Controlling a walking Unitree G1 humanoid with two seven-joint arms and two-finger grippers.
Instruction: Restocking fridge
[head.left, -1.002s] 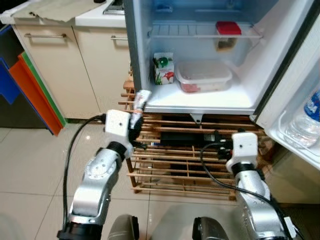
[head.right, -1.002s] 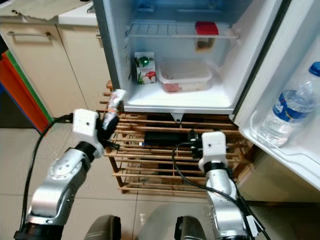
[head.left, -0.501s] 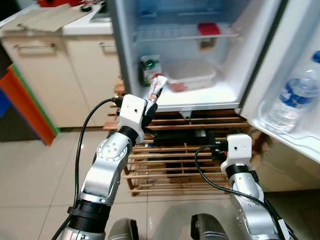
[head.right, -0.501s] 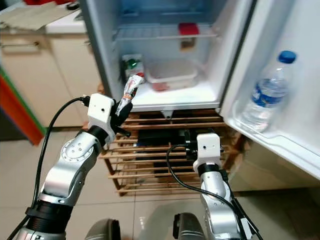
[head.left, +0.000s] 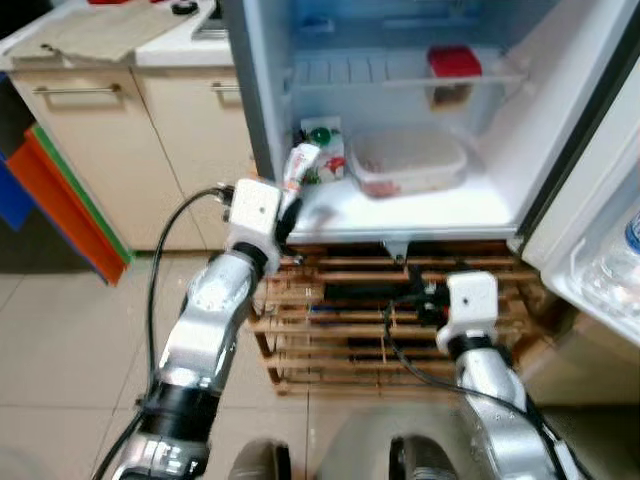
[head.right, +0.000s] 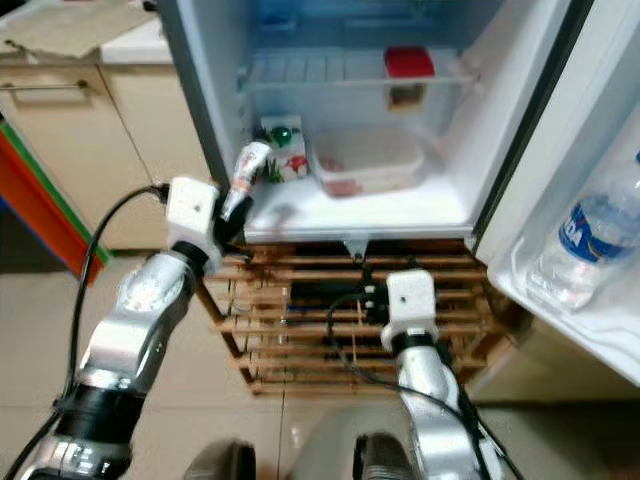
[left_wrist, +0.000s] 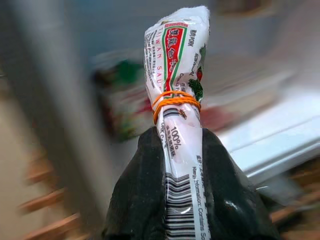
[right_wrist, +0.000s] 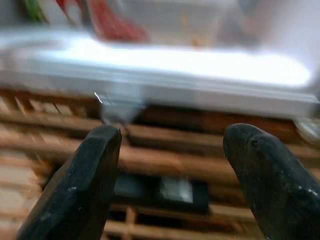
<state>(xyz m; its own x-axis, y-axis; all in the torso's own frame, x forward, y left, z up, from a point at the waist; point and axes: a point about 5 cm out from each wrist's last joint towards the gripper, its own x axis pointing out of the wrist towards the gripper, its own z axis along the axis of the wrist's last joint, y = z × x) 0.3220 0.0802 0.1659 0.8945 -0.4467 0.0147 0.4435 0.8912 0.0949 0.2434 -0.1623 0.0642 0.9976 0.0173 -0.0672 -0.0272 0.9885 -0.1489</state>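
One item is on its way in: the left tool is clenched on a sausage packet, a white printed sleeve bound with an orange rubber band, and it has risen from below the fridge floor to the level of the lower shelf at the fridge's left front corner. The packet's top now stands just in front of the juice carton at the shelf's left end. That puts the delivery close; by my judgement what remains is a short reach inward and a release on the bare white shelf in front of the carton and the clear lidded container.

The right tool hangs lower, its two black fingers spread apart and holding nothing, facing the wooden slatted rack under the fridge.

Inside the fridge, a wire shelf above carries a red-lidded tub. The open door on the right holds a water bottle in its pocket. Left of the fridge stand cream cabinets under a pale desk, with orange and blue boards leaning below. The floor is glossy beige tile.
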